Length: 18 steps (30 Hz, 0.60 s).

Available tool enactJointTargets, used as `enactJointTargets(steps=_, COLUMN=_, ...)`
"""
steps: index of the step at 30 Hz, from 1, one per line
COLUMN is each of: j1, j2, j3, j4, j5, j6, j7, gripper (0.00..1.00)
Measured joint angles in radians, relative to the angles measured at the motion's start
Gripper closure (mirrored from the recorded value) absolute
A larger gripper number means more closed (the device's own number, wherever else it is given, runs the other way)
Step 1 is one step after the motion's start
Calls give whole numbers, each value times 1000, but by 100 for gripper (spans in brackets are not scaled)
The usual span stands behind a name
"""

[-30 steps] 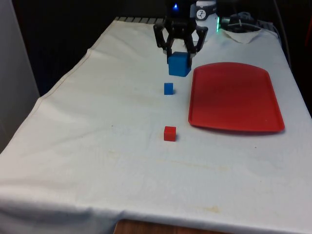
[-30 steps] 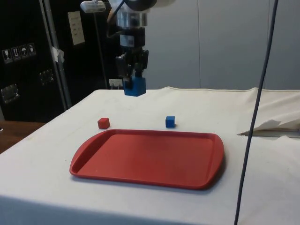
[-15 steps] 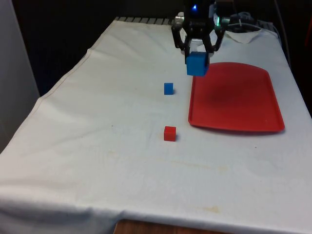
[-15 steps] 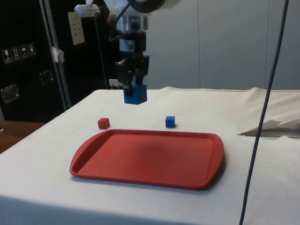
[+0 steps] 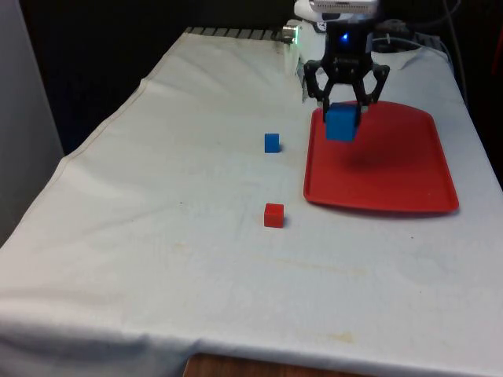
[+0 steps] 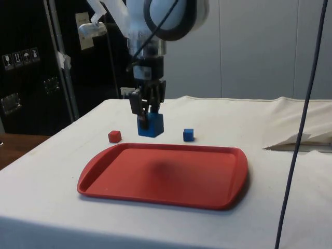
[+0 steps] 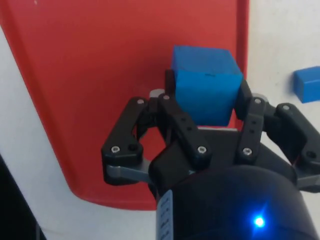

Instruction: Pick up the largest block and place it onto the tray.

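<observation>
Gripper (image 5: 343, 100): clamped on the large blue block (image 5: 341, 123), held above the red tray (image 5: 401, 177), near its far edge.
Hidden: block's upper sides behind fingers (image 7: 170, 82).
Small blue block (image 5: 272, 142): on cloth beside tray.

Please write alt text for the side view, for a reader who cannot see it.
The gripper holds a large blue block in the air above the red tray. Beyond the tray, a small red block and a small blue block sit on the white cloth.
</observation>
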<state>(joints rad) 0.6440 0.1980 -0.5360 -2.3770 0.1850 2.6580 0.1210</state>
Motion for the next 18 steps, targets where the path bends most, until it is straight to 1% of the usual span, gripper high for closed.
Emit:
enactJointTargets(steps=1, j1=0, j2=4, j3=6, j4=-5, j5=3, j6=12, j7=1, gripper=99)
enactJointTargets(steps=2, j1=0, j2=4, j3=6, j4=-5, j5=3, j6=12, j7=1, gripper=99)
enactJointTargets(steps=3, j1=0, j2=13, j3=17, j4=-13, j5=6, j6=34, j7=1, gripper=99)
enactJointTargets(steps=8, j1=0, j2=43, j3=41, j4=-24, j5=10, j6=77, j7=5, gripper=99)
enactJointTargets(steps=10, j1=-1, j2=60, j3=55, j4=-33, j5=11, j6=101, j7=8, gripper=99)
enactJointTargets(steps=12, j1=-1, j2=60, j3=55, j4=-33, j5=11, j6=101, j7=8, gripper=99)
enactJointTargets(steps=13, j1=-1, j2=71, j3=62, j4=-38, j5=11, j6=118, j7=9, gripper=99)
enactJointTargets(steps=17, j1=-2, j2=91, j3=73, j4=-41, j5=12, j6=135, j7=9, gripper=99)
enactJointTargets(steps=18, j1=-2, j2=104, j3=80, j4=-41, j5=16, j6=145, j7=9, gripper=99)
